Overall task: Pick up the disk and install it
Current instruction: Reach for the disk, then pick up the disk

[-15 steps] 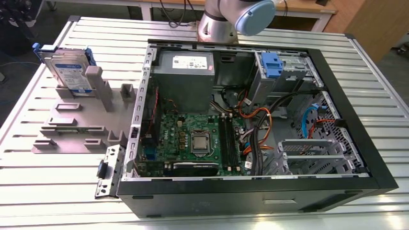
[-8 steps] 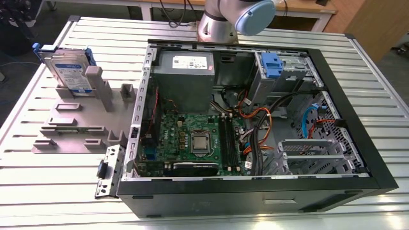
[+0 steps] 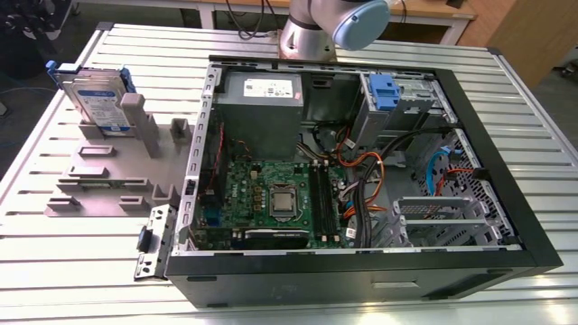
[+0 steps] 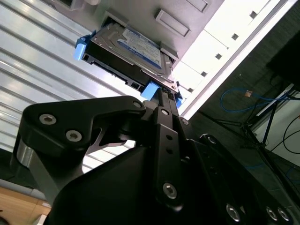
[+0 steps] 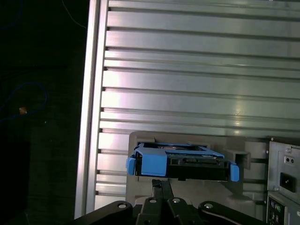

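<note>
The disk point(image 3: 95, 98), a silver drive with a white-and-blue label in a blue carrier, stands on edge in a grey holder point(image 3: 135, 125) on the table at the exterior view's left. Both wrist views look down on the disk point(image 4: 136, 47) point(image 5: 183, 161) from above. My gripper point(image 5: 159, 185) point(image 4: 161, 96) hangs over it, apart from it, with its fingers together and nothing between them. Part of my arm point(image 3: 329, 24) shows at the back of the table.
An open computer case point(image 3: 505, 169) lies to the exterior view's right of the holder, with a grey power supply point(image 3: 262, 108), a motherboard point(image 3: 280, 196), cables and a drive bay with a blue latch point(image 3: 384, 91). More grey fixture blocks point(image 3: 99, 183) sit in front of the holder. The ribbed table's edge point(image 5: 89, 117) runs close by.
</note>
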### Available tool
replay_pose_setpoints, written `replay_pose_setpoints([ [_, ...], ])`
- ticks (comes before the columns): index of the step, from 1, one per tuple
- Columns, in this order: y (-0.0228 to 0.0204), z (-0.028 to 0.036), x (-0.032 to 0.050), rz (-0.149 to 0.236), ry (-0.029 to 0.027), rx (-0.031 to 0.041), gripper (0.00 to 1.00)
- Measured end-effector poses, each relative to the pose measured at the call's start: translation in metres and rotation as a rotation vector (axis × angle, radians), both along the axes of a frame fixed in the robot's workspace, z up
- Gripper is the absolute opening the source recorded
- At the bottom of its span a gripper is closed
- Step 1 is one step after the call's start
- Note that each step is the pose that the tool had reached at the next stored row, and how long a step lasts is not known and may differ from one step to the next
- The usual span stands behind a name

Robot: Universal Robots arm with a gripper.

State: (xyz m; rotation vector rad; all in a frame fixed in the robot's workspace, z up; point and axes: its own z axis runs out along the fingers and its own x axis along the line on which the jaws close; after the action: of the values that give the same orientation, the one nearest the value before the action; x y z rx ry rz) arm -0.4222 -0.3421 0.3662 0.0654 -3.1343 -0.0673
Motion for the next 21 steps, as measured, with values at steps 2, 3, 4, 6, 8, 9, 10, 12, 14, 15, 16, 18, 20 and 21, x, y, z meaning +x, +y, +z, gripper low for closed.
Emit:
replay_pose_setpoints([
  [2,0.0,-0.0002,0.0001,0.0,0.0001,-0.0001,0.11],
  [3,0.0,-0.0004,0.0001,0.0,0.0001,-0.0001,0.11],
  [4,0.0,-0.0004,0.0001,0.0,0.0001,-0.0001,0.11],
  [6,0.0,-0.0005,0.0001,0.0,0.0001,0.0,0.11],
  [8,0.0,-0.0005,0.0001,0.0,0.0001,-0.0001,0.11],
  [9,0.0,-0.0006,0.0001,0.0,0.0001,-0.0001,0.11],
  [10,0.0,-0.0006,0.0001,0.0,0.0001,0.0,0.11],
  [12,0.0,-0.0006,0.0001,0.0,0.0001,-0.0001,0.11],
  [14,0.0,-0.0006,0.0001,0.0,0.0001,-0.0001,0.11],
  [15,0.0,-0.0006,0.0001,0.0,0.0002,-0.0001,0.11],
  [16,0.0,-0.0007,0.0001,0.0,0.0001,-0.0001,0.11],
  [18,0.0,-0.0007,0.0001,0.0,0.0001,-0.0001,0.11],
  [20,0.0,-0.0007,0.0001,0.001,0.0002,-0.0001,0.11],
  [21,0.0,-0.0007,0.0001,0.004,0.0001,-0.0001,0.11],
])
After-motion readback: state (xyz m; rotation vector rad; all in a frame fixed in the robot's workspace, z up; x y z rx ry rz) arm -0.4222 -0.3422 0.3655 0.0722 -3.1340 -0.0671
